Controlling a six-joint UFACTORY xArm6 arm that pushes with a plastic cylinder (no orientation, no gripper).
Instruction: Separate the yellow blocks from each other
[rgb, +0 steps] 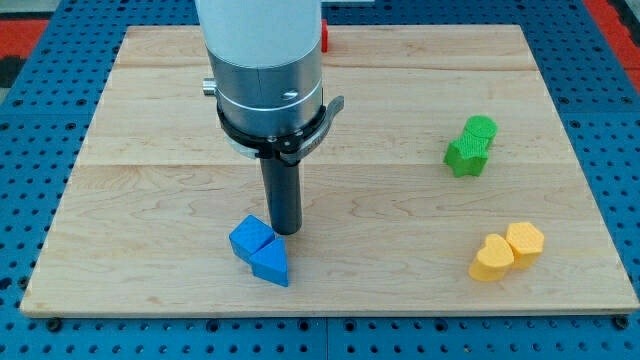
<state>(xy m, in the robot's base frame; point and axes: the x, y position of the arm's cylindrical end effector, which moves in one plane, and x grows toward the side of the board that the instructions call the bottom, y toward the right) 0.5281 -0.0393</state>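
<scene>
Two yellow blocks touch each other at the view's lower right: a heart-like yellow block (491, 259) on the left and a hexagonal yellow block (525, 242) on the right. My tip (285, 231) rests on the board far to their left, just above and right of two blue blocks. The arm's wide grey body (265, 70) rises above the rod.
A blue cube (250, 238) and a blue triangular block (271, 264) touch each other by my tip. Two green blocks (471, 146) sit together at the right. A red block (325, 37) shows partly behind the arm at the top. The wooden board (150, 200) has edges all round.
</scene>
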